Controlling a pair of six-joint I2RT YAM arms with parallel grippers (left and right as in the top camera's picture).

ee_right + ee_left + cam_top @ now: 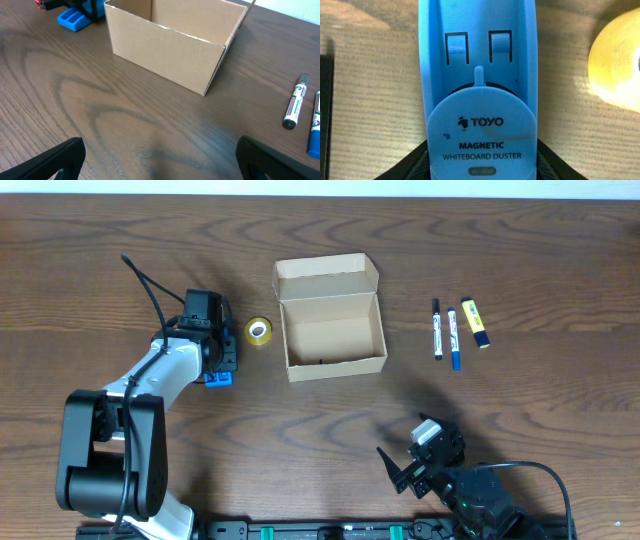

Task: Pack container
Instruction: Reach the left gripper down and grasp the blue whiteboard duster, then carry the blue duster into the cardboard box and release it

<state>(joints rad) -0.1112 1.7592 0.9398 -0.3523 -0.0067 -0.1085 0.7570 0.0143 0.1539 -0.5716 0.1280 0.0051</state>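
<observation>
Overhead: the left gripper (222, 362) sits over the blue duster (218, 379), likely the first pick. The open box (330, 335) lies off to its side, past a tape roll (259, 331).

Left wrist: the fingers (402, 167) flank the duster closely, but I cannot tell if they grip it. Next, clamp and lift clear of the tape.

Right wrist: the right gripper (160, 162) gapes wide and empty, with the box ahead and a marker (295, 102) to its right.

duster (218, 378) mostly hidden under the left hand (226, 358) overhead; in the left wrist view, tape (615, 60) blurred, cut off at right edge.
</observation>
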